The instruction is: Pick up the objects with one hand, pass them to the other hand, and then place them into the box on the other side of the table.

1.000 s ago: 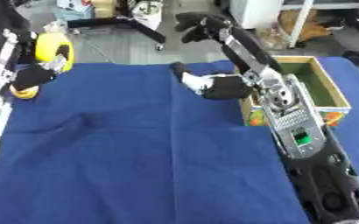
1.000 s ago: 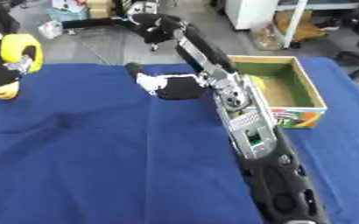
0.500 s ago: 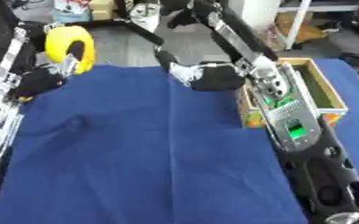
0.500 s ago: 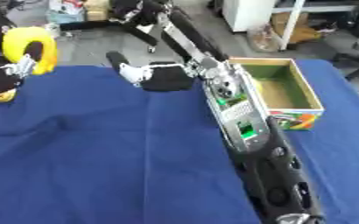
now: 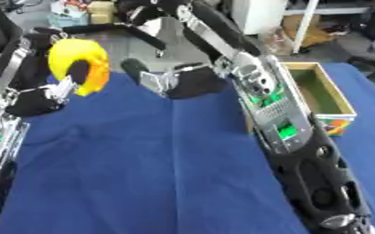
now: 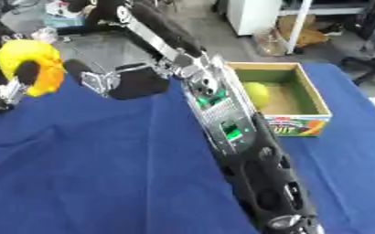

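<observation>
A yellow rounded object (image 5: 77, 66) with some orange on one side is held up over the blue table's far left part. My left hand (image 5: 35, 99) is shut on it from below, thumb across its front, fingers behind it. My right hand (image 5: 184, 82) reaches across from the right and hangs open just right of the yellow object, one finger (image 5: 133, 68) pointing toward it with a small gap left. The wooden box (image 6: 322, 108) stands at the table's right edge, with a yellow-green ball (image 6: 255, 93) inside.
A blue cloth (image 5: 142, 160) covers the table, slightly creased at the left. My right forearm (image 5: 280, 123) runs across the table's right half and hides part of the box in the left eye view. Floor and clutter lie beyond the far edge.
My right hand has swung left, away from the box, toward the left hand. The left hand has lifted the yellow object up and inward to meet it.
</observation>
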`<move>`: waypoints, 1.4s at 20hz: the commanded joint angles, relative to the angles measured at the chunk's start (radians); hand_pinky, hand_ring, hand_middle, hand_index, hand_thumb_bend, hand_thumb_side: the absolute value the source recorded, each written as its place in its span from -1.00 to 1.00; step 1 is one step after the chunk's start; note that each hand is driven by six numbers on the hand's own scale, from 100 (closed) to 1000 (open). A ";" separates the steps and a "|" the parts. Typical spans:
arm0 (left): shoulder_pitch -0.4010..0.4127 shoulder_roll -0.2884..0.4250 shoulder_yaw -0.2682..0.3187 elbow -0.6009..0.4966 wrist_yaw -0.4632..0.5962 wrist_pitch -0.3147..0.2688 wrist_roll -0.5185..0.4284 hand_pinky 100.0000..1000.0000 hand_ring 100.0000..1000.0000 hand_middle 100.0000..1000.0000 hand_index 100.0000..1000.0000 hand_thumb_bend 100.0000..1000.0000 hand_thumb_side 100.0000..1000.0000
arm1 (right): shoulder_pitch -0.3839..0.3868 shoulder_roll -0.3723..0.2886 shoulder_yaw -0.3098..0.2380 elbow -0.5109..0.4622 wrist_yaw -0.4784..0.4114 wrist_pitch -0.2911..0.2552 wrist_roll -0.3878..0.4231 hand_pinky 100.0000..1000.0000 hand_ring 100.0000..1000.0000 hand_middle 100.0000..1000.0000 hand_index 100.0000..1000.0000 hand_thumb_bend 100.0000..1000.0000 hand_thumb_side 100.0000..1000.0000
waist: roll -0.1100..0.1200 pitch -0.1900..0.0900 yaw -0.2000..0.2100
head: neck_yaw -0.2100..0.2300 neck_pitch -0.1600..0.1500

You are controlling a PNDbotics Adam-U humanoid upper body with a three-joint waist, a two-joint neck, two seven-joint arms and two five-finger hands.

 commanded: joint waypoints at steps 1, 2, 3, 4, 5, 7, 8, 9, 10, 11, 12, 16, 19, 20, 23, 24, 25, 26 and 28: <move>-0.027 0.004 -0.001 -0.012 0.035 -0.015 -0.030 0.10 -0.32 -0.52 -0.25 -0.53 -0.43 | -0.023 0.013 0.007 0.000 -0.014 -0.003 0.013 0.60 0.43 0.52 0.79 -0.60 -0.41 | -0.007 -0.012 0.002 | -0.006 -0.016; -0.029 0.003 -0.002 -0.009 0.042 -0.018 -0.037 0.11 -0.32 -0.51 -0.25 -0.50 -0.42 | -0.023 0.016 0.010 0.002 -0.018 -0.003 0.016 0.60 0.43 0.52 0.78 -0.60 -0.41 | -0.008 -0.012 0.003 | -0.006 -0.017; -0.031 0.001 -0.004 -0.005 0.051 -0.019 -0.044 0.11 -0.31 -0.51 -0.25 -0.49 -0.42 | -0.024 0.019 0.013 0.004 -0.020 -0.003 0.020 0.60 0.43 0.52 0.78 -0.60 -0.41 | -0.008 -0.012 0.003 | -0.007 -0.018; -0.034 0.000 -0.005 -0.003 0.060 -0.021 -0.052 0.12 -0.31 -0.50 -0.24 -0.49 -0.42 | -0.025 0.022 0.016 0.006 -0.022 -0.004 0.024 0.60 0.43 0.52 0.78 -0.60 -0.41 | -0.008 -0.012 0.004 | -0.007 -0.018; -0.036 -0.002 -0.006 -0.001 0.068 -0.022 -0.061 0.13 -0.30 -0.50 -0.24 -0.49 -0.41 | -0.025 0.024 0.018 0.007 -0.023 -0.005 0.027 0.60 0.43 0.52 0.78 -0.59 -0.41 | -0.009 -0.012 0.005 | -0.007 -0.018; -0.040 -0.006 -0.008 0.004 0.086 -0.021 -0.078 0.15 -0.29 -0.50 -0.24 -0.49 -0.41 | -0.026 0.027 0.023 0.010 -0.024 -0.007 0.034 0.60 0.43 0.52 0.77 -0.60 -0.42 | -0.010 -0.011 0.006 | -0.006 -0.018; -0.042 -0.008 -0.008 0.006 0.097 -0.019 -0.085 0.14 -0.30 -0.50 -0.24 -0.49 -0.41 | -0.026 0.028 0.024 0.012 -0.022 -0.008 0.037 0.60 0.43 0.52 0.76 -0.60 -0.43 | -0.010 -0.011 0.007 | -0.006 -0.018; -0.044 -0.010 -0.009 0.009 0.111 -0.015 -0.090 0.14 -0.30 -0.50 -0.24 -0.50 -0.40 | -0.025 0.028 0.026 0.014 -0.021 -0.009 0.039 0.60 0.43 0.52 0.76 -0.60 -0.44 | -0.010 -0.011 0.007 | -0.005 -0.018; -0.046 -0.012 -0.010 0.011 0.123 -0.011 -0.095 0.14 -0.30 -0.50 -0.24 -0.50 -0.41 | -0.024 0.029 0.028 0.017 -0.018 -0.010 0.041 0.60 0.43 0.52 0.76 -0.61 -0.45 | -0.010 -0.011 0.007 | -0.005 -0.018; -0.048 -0.013 -0.010 0.011 0.132 -0.007 -0.099 0.14 -0.30 -0.49 -0.24 -0.50 -0.41 | -0.024 0.029 0.029 0.020 -0.015 -0.011 0.043 0.59 0.43 0.52 0.76 -0.61 -0.46 | -0.011 -0.011 0.007 | -0.004 -0.019; -0.049 -0.015 -0.010 0.012 0.140 -0.004 -0.102 0.15 -0.29 -0.49 -0.24 -0.50 -0.41 | -0.023 0.030 0.030 0.023 -0.012 -0.012 0.044 0.59 0.43 0.51 0.75 -0.63 -0.48 | -0.011 -0.011 0.008 | -0.004 -0.019; -0.057 -0.022 -0.011 0.011 0.167 0.002 -0.112 0.15 -0.29 -0.49 -0.23 -0.51 -0.43 | -0.021 0.034 0.036 0.036 -0.009 -0.017 0.049 0.59 0.42 0.51 0.72 -0.66 -0.53 | -0.010 -0.010 0.007 | -0.004 -0.021; -0.061 -0.027 -0.013 0.010 0.178 0.006 -0.118 0.15 -0.29 -0.49 -0.23 -0.52 -0.43 | -0.021 0.038 0.037 0.041 -0.003 -0.019 0.046 0.58 0.42 0.50 0.69 -0.68 -0.56 | -0.009 -0.010 0.007 | -0.005 -0.021; -0.061 -0.028 -0.013 0.010 0.180 0.008 -0.120 0.15 -0.29 -0.49 -0.23 -0.52 -0.43 | -0.021 0.039 0.038 0.042 -0.002 -0.020 0.045 0.58 0.42 0.50 0.69 -0.68 -0.56 | -0.008 -0.010 0.007 | -0.005 -0.021; -0.063 -0.033 -0.017 0.010 0.182 0.012 -0.128 0.16 -0.29 -0.49 -0.23 -0.53 -0.44 | -0.021 0.043 0.039 0.045 0.006 -0.023 0.039 0.58 0.41 0.49 0.59 -0.75 -0.62 | -0.008 -0.010 0.007 | -0.004 -0.018; -0.064 -0.034 -0.019 0.011 0.182 0.013 -0.131 0.16 -0.29 -0.49 -0.23 -0.53 -0.44 | -0.021 0.044 0.039 0.046 0.009 -0.023 0.036 0.58 0.41 0.49 0.57 -0.76 -0.63 | -0.008 -0.010 0.006 | -0.004 -0.018; -0.064 -0.034 -0.021 0.011 0.182 0.014 -0.134 0.16 -0.28 -0.48 -0.22 -0.52 -0.44 | -0.021 0.044 0.038 0.046 0.014 -0.023 0.030 0.57 0.39 0.48 0.48 -0.80 -0.67 | -0.008 -0.010 0.006 | -0.004 -0.018; -0.064 -0.035 -0.022 0.012 0.181 0.014 -0.136 0.17 -0.27 -0.47 -0.22 -0.52 -0.44 | -0.021 0.045 0.038 0.046 0.019 -0.022 0.023 0.56 0.37 0.45 0.36 -0.84 -0.72 | -0.008 -0.010 0.006 | -0.004 -0.018; -0.064 -0.035 -0.024 0.011 0.177 0.014 -0.143 0.20 -0.24 -0.45 -0.19 -0.50 -0.44 | -0.020 0.046 0.037 0.046 0.029 -0.020 -0.002 0.55 0.33 0.41 0.16 -0.92 -0.80 | -0.008 -0.010 0.007 | -0.004 -0.019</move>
